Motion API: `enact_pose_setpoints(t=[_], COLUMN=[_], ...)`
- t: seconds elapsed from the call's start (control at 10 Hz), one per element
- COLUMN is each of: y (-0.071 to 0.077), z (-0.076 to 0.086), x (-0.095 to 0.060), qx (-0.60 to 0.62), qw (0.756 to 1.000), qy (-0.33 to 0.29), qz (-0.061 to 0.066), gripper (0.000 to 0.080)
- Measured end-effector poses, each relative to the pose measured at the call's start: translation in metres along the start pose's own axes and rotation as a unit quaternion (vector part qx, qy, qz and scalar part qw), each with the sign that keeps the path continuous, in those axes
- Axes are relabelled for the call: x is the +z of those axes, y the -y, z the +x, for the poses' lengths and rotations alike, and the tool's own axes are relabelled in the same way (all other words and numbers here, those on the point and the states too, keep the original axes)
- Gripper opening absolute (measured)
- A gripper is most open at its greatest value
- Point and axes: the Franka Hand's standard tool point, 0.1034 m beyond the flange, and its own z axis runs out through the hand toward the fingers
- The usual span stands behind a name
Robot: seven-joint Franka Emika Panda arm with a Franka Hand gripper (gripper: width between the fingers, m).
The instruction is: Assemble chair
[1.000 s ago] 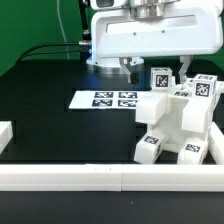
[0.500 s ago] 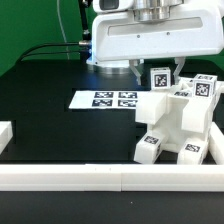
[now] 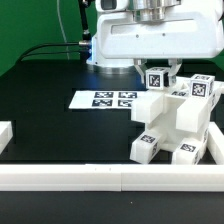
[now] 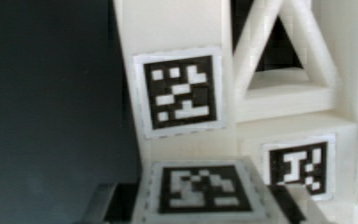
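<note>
The chair (image 3: 176, 122) is a boxy white assembly with several black-and-white tags, standing at the exterior view's right on the black table. My gripper (image 3: 158, 72) hangs straight above it, with one finger on each side of the chair's tagged top post (image 3: 158, 80). The jaws are shut on that post. In the wrist view the white chair (image 4: 181, 95) fills the right two-thirds of the picture with three whole tags showing. My gripper (image 4: 197, 200) has a dark finger (image 4: 130, 202) pressed against the side of the tagged post. The chair's lower parts are hidden in the wrist view.
The marker board (image 3: 105, 99) lies flat on the table at the exterior view's left of the chair. A long white border rail (image 3: 100, 178) runs along the front edge, with a short piece (image 3: 5, 135) at the left. A black cable (image 3: 45, 50) trails at the back.
The jaws have closed from wide open onto the chair's tagged top post. The chair has since shifted slightly toward the exterior view's left.
</note>
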Motion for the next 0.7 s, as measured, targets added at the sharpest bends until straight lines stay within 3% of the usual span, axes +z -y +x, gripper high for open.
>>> enact_pose_setpoints(t=[0.4, 0.7], y=[0.0013, -0.0004], z=[0.0017, 0.0007], x=[0.0003, 0.0002], qx=[0.185, 0.396], qw=[0.983, 0.918], qy=[-0.001, 0.017], qz=[0.0, -0.003], gripper=[0.0264, 0.0265])
